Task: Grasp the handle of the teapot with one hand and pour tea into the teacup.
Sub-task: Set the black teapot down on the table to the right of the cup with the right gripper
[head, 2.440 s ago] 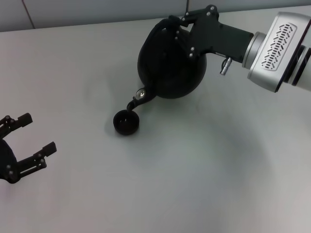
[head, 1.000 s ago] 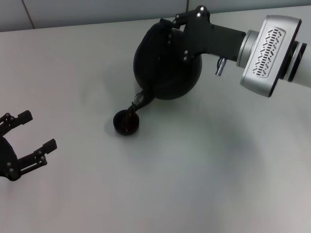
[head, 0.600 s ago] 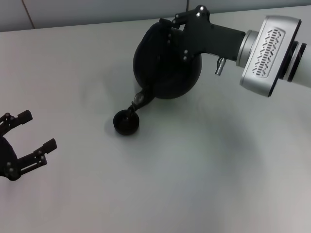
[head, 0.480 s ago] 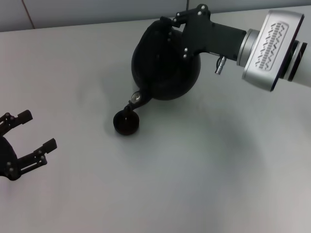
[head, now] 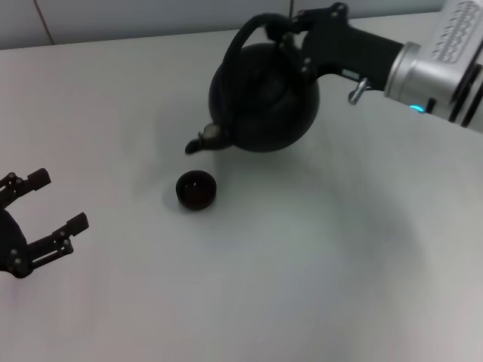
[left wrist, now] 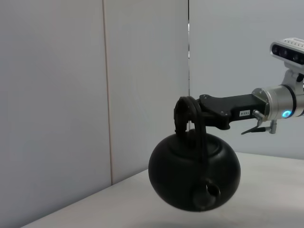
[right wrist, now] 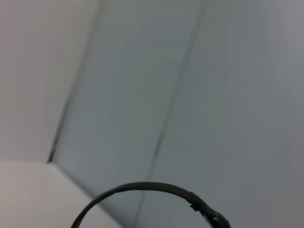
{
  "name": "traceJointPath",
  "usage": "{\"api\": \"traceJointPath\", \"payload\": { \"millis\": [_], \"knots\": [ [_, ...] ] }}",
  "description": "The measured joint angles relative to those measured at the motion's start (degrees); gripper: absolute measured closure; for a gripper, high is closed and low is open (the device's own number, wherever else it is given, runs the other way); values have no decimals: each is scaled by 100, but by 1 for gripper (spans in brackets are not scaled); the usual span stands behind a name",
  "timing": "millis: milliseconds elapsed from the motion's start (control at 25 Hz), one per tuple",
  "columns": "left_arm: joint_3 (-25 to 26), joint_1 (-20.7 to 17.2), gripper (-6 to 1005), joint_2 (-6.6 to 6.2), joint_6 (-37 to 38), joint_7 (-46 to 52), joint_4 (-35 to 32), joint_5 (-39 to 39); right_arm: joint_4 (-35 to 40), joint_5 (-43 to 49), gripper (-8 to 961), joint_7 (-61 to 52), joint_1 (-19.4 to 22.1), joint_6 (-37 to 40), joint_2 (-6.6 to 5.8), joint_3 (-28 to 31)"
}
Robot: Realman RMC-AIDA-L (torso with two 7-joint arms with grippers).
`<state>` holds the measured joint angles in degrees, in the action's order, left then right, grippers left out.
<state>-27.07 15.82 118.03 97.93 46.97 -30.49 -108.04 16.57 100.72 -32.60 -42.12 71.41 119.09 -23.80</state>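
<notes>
The matte black teapot [head: 264,98] hangs tipped spout-down above the table, its spout [head: 202,142] pointing toward the teacup. My right gripper [head: 289,30] is shut on the arched handle [head: 245,36] at its top. The small dark teacup [head: 196,189] stands on the table just in front of and below the spout, apart from it. The left wrist view shows the teapot [left wrist: 194,175] off the table, held by its handle [left wrist: 186,114]. The right wrist view shows only an arc of the handle [right wrist: 142,186]. My left gripper [head: 60,200] is open and empty at the left edge.
The white table [head: 317,264] runs to a grey panelled wall [head: 151,15] at the back. Nothing else stands on it.
The teapot has tipped partway back from its pouring tilt. Its spout has lifted up and away from the teacup. The left arm has not moved.
</notes>
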Motion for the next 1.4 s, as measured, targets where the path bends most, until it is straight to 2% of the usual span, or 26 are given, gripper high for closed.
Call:
{"api": "traceJointPath", "payload": {
  "millis": [400,1120,1400],
  "knots": [
    [0,0,138,0,13,-18,0,58,-408,-954,871,-191,528,-130,8,27],
    [0,-35,138,0,46,-22,-1,56,-748,-1312,871,-132,1218,-183,18,131],
    [0,-23,138,0,49,-22,-1,55,-757,-1315,871,-132,1358,-22,26,130]
  ]
}}
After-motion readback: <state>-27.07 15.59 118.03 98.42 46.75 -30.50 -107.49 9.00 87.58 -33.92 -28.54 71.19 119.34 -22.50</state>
